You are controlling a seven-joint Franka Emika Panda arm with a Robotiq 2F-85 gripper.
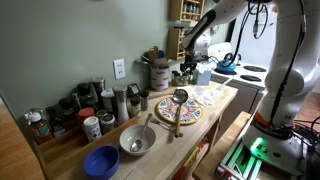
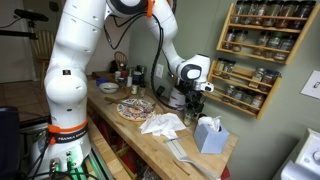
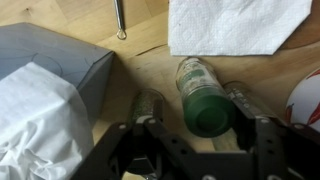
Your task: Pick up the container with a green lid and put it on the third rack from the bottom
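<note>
One claw [image 3: 195, 103], mine to steer: jaws spread wide, gripping nothing, fingers [image 3: 150, 105] on either side of the next item. One container with a green lid [image 3: 200, 90], standing upright on the wooden counter [image 3: 145, 62]. One grey tissue box [image 3: 55, 70] beside it. One white paper towel [image 3: 235, 25] beyond. Brown wall racks [image 2: 255, 50], jar-lined, well apart.

Home kitchen — spice racks [image 2: 258, 57], stove [image 1: 252, 75], wooden counter [image 2: 180, 138]

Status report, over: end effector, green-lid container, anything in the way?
End effector open, straddling green-lid container, not gripping. Container on counter, not on rack. Tissue box close beside, napkin beyond; neither blocks the grasp.
</note>
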